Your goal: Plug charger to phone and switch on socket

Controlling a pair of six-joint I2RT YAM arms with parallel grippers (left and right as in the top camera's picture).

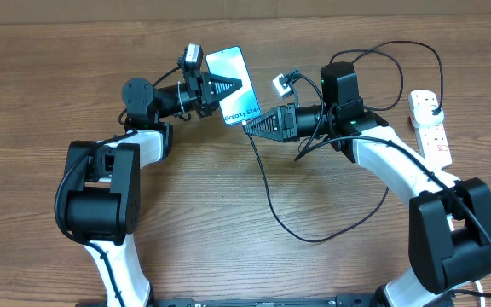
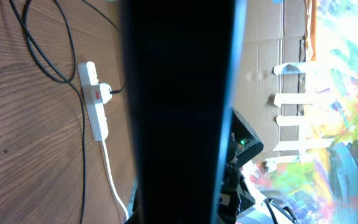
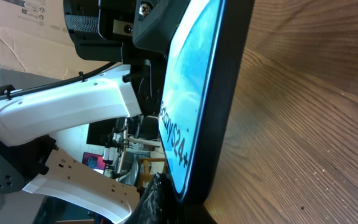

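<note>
1. Wooden table (image 1: 228, 256) fills the overhead frame.
2. The socket (image 1: 430, 128) lies at the right edge.
3. The phone (image 1: 233, 64), screen lit, sits upper centre, clamped in the left gripper (image 1: 239, 85).
4. The charger (image 1: 265, 183) loops through the lower centre. Its tip end is pinched in the right gripper (image 1: 247, 128), just beside the phone's lower end.

Wood table (image 1: 228, 256) w/ socket (image 1: 431, 128) (white) & charger (image 1: 267, 198) on it.

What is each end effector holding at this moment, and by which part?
Left end effector grips the phone from one long edge, mid-length. Right end effector seems to hold the charger near its connector tip.
</note>
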